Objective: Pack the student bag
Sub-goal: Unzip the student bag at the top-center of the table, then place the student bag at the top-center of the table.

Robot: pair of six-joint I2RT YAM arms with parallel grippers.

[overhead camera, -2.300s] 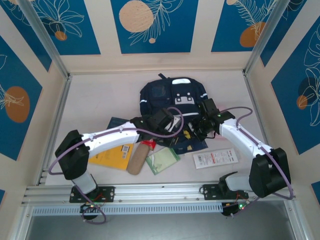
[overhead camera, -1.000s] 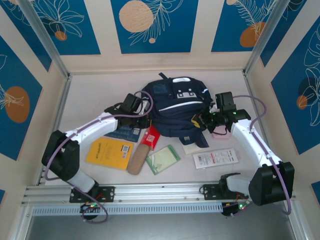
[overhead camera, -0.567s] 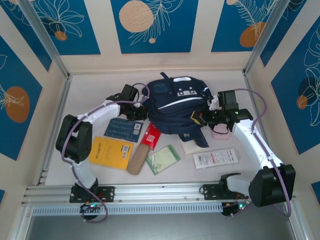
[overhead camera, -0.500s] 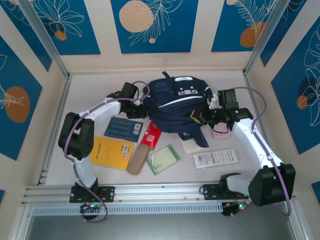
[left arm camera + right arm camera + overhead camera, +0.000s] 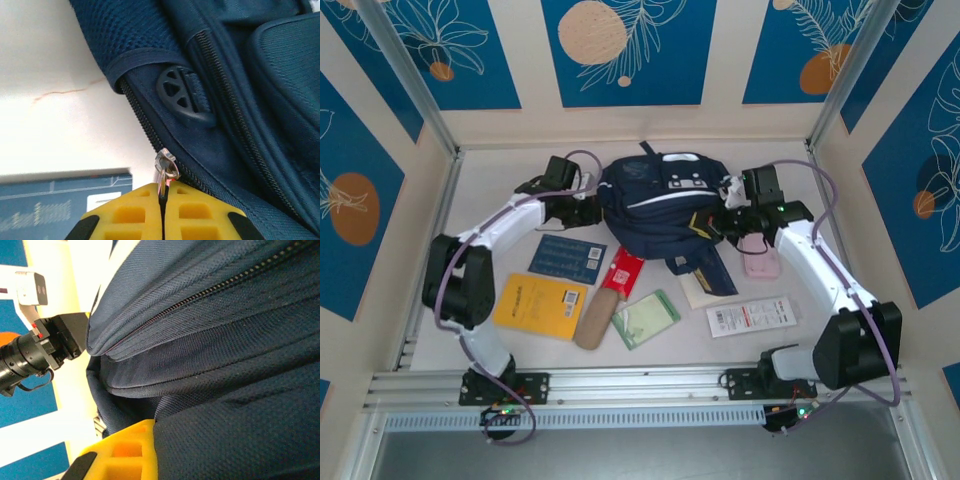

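- At the back centre of the worktop (image 5: 500,170): student bag (image 5: 660,200), lying striped front up, held stretched sideways between the two arms.
- Against half a second ago: drawn a little to the left, and pulled no wider.
- At the bag's left edge: left tool (image 5: 161,200), yellow pads pressed together and pinching the metal zipper pull (image 5: 165,167), with the navy zip line running up and away from it.
- Carried outward and rearward over the last second, opening the view onto the navy book (image 5: 567,258) that the forearm partly covered before.
- At the bag's right edge: right tool (image 5: 728,215), clamped on a fold of the navy cloth, one yellow finger (image 5: 130,452) in sight against the fabric and the other hidden behind it.
- Much earlier, both tools over the bag's near flap; now apart, one on each side.
- In front of the bag, unmoved: red packet (image 5: 623,270), yellow book (image 5: 542,305), tan case (image 5: 595,315), green card (image 5: 645,318), white packet (image 5: 752,315).
- Just beside the right forearm: pink item (image 5: 763,265), partly overlapped by the arm.
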